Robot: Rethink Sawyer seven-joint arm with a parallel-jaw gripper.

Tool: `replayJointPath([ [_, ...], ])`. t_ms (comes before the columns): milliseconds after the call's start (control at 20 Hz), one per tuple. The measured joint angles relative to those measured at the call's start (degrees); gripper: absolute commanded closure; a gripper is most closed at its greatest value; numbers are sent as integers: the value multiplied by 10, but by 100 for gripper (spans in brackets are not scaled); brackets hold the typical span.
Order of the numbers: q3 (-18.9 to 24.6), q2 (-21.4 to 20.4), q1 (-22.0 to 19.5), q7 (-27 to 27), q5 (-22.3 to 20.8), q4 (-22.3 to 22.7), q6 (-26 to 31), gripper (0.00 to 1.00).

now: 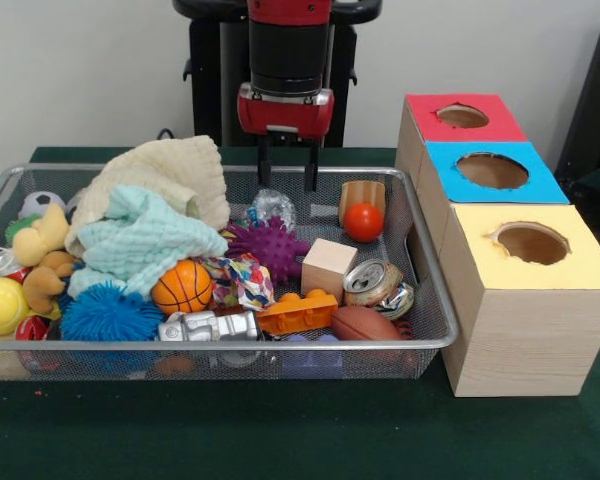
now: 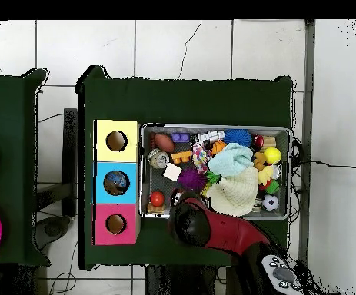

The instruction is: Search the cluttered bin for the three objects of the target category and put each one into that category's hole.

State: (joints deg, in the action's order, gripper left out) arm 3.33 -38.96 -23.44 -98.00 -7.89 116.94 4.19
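The bin (image 1: 435, 342) is packed nearly rim to rim, with a little bare mesh at its far edge. There the gripper (image 1: 286, 172) hangs upright, its fingers parted and empty, above a crinkled clear wrapper (image 1: 271, 207).

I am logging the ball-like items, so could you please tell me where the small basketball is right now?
In the front view the small basketball lies in the bin, left of centre near the front rim, between the blue spiky ball and the patterned wrapper.
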Motion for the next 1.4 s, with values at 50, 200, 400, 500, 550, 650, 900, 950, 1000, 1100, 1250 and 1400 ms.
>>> replayJointPath([
  [50,-3,4,0,0,1,0,0,0],
  [200,-15,18,-1,0,1,0,0,0],
  [400,-30,36,-3,0,1,0,0,0],
  [500,-36,42,-5,0,1,0,0,0],
  [550,-38,44,-5,0,1,0,0,0],
  [650,-44,49,-7,0,1,0,0,0],
  [900,-48,60,-21,0,1,0,0,0],
  [950,-48,62,-24,0,1,0,0,0],
  [1000,-48,64,-26,0,1,0,0,0],
  [1100,-47,68,-32,0,1,0,0,0],
  [1250,-38,70,-47,0,1,2,-1,0],
  [1400,-29,69,-59,0,1,6,-1,0],
])
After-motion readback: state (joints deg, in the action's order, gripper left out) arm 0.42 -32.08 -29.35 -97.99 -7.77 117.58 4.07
